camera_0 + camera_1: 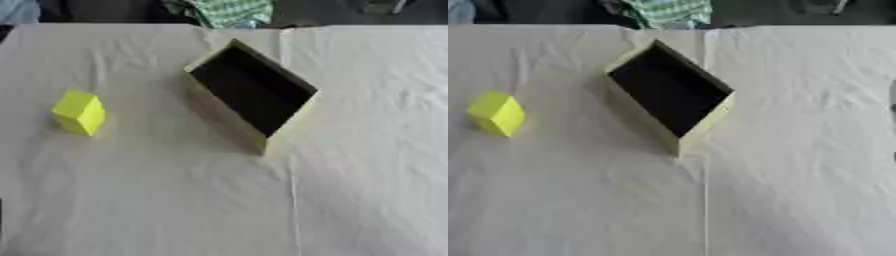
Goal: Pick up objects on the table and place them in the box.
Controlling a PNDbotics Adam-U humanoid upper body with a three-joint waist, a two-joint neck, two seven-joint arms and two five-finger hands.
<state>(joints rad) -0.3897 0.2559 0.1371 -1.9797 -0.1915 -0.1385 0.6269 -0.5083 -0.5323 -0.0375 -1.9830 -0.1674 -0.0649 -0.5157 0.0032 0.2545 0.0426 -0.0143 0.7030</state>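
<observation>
A bright yellow block [80,111] sits on the white cloth at the left, turned so one corner points down the view. To its right stands an open box [252,87] with pale yellow walls and a dark inside, set askew near the middle of the table. Nothing shows inside the box. Only a sliver of a hand appears at the left edge of the left eye view and at the right edge of the right eye view.
A white cloth [175,200] with creases covers the whole table, with a seam running down its middle. At the far edge lies a green checked fabric [232,11] against a dark background.
</observation>
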